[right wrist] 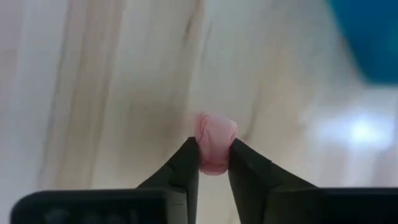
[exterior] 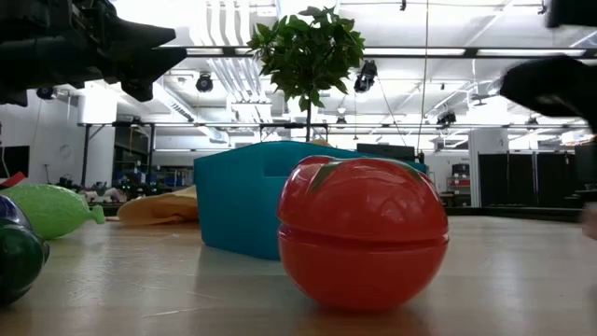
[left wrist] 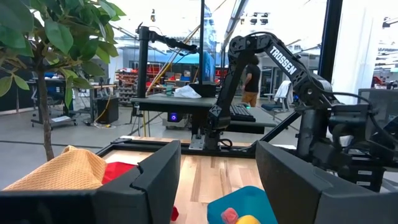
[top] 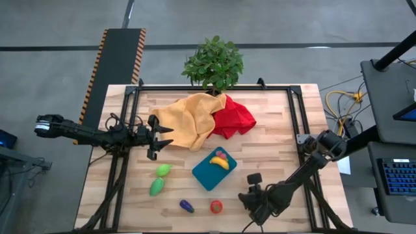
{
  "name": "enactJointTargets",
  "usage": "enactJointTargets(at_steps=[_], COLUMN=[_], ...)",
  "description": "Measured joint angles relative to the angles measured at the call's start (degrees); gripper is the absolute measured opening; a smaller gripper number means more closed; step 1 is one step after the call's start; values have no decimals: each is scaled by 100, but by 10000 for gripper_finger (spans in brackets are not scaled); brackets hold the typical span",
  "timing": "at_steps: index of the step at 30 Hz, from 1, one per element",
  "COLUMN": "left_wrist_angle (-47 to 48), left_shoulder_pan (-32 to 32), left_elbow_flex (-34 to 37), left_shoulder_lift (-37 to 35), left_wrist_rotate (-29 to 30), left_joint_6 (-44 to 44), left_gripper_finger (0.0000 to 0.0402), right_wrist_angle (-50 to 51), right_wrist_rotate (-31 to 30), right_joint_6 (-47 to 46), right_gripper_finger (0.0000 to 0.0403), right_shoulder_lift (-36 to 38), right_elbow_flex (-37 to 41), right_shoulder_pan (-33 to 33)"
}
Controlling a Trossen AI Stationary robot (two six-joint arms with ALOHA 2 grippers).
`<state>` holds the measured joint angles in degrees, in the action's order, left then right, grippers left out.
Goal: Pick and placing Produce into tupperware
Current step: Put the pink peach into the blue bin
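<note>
Pink grip risk: the right hand (right wrist: 214, 163) pinches a small pink piece (right wrist: 214, 149) only at its fingertips, so the piece could squirt out or drop on the way to the tupperware (top: 213, 169); a fall onto the wooden tabletop (top: 273, 130) would likely send it rolling.
Collision risk: the tomato (top: 216, 207) lies just beside the right hand's path, near the tabletop's front edge, and a low sweep could knock it off.
Right hand: nearly closed, both fingers pressed on the pink piece, near the front edge beside the tupperware.
Left hand (top: 162, 136): half open and holding nothing, hovering by the yellow cloth (top: 188, 120), well apart from the tupperware.
Tupperware: mid-tabletop, with the banana (top: 220, 162) and a small piece already inside.
Left outside: two green pieces (top: 160, 179), the eggplant (top: 186, 206) and the tomato.
</note>
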<state>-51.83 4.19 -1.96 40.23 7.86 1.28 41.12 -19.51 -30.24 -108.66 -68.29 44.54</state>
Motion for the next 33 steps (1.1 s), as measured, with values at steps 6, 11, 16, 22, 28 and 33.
enactJointTargets(at_steps=[6, 11, 16, 22, 28, 33], left_wrist_angle=[-2, -2, 2, 13, 17, 17], left_shoulder_pan=[0, 0, 0, 2, 0, 0], left_elbow_flex=[0, 0, 0, 0, 0, 0], left_shoulder_lift=[0, 0, 0, 0, -1, 0], left_wrist_rotate=[4, 11, 11, 11, 11, 11], left_joint_6=[0, -7, -4, -4, -7, -7], left_gripper_finger=[196, 196, 196, 196, 196, 196], right_wrist_angle=[3, 12, 48, 116, 179, 151], right_wrist_rotate=[-327, -649, -1379, -1281, -595, -128], right_joint_6=[754, 1090, 1183, 1377, 1669, 1748], right_gripper_finger=[51, 51, 50, 50, 50, 50], right_shoulder_lift=[4, 7, 66, 207, 210, 208], right_elbow_flex=[-285, -679, -1215, -1378, -1271, -1174], right_shoulder_pan=[-456, -833, -1255, -1963, -2661, -2993])
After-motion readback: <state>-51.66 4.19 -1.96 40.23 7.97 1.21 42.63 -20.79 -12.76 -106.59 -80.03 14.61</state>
